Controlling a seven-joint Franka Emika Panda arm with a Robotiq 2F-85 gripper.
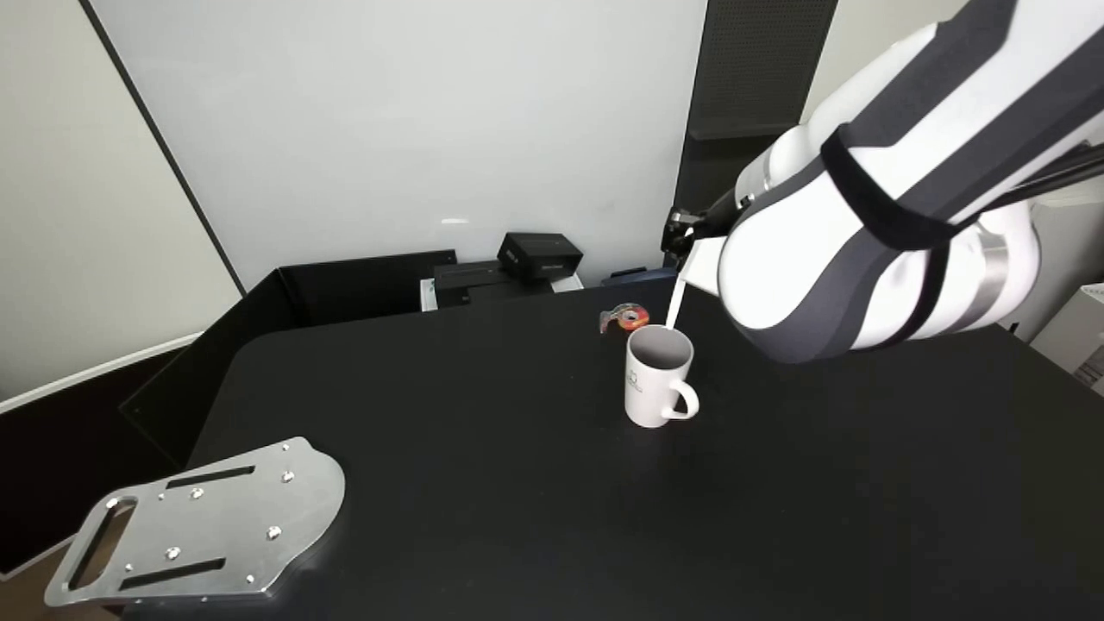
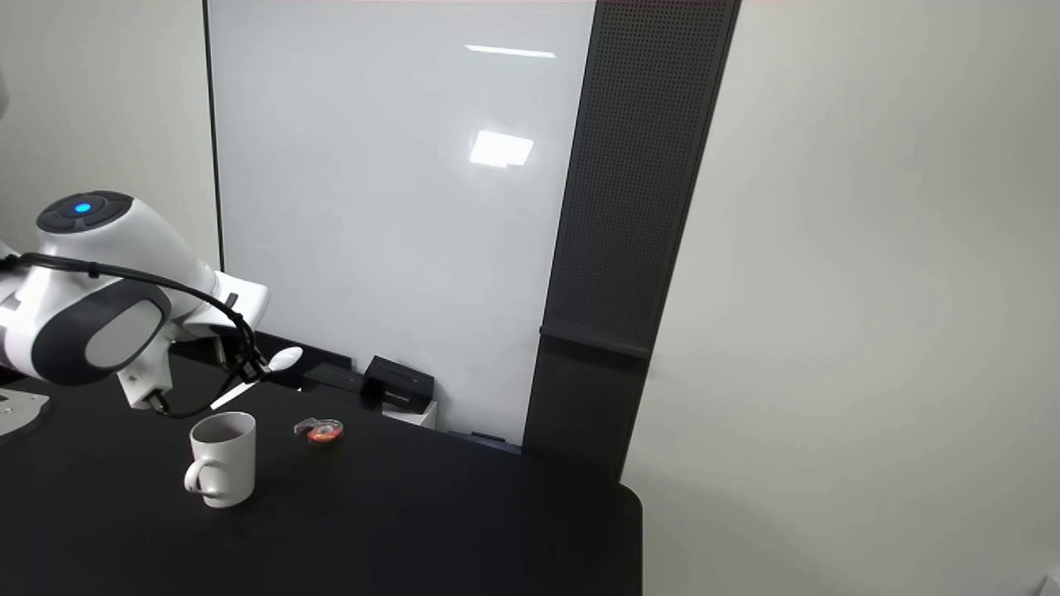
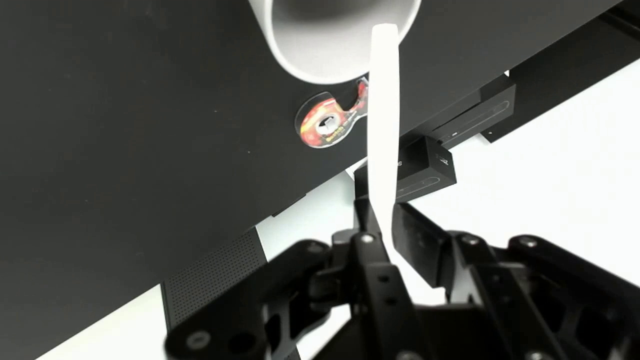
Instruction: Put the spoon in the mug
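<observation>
The white mug stands upright on the black table; it also shows in an exterior view and in part in the wrist view. My gripper is shut on the white spoon. It holds the spoon tilted, with the handle's free end pointing down at the mug. In an exterior view the spoon's bowl sticks out above the gripper, and the handle end is just above the mug's rim. In the wrist view the handle end overlaps the mug's opening. The arm partly hides the gripper in an exterior view.
A reddish tape dispenser lies behind the mug, also seen in the wrist view. Black boxes stand beyond the table's back edge, before a whiteboard. A metal plate lies at the table's corner.
</observation>
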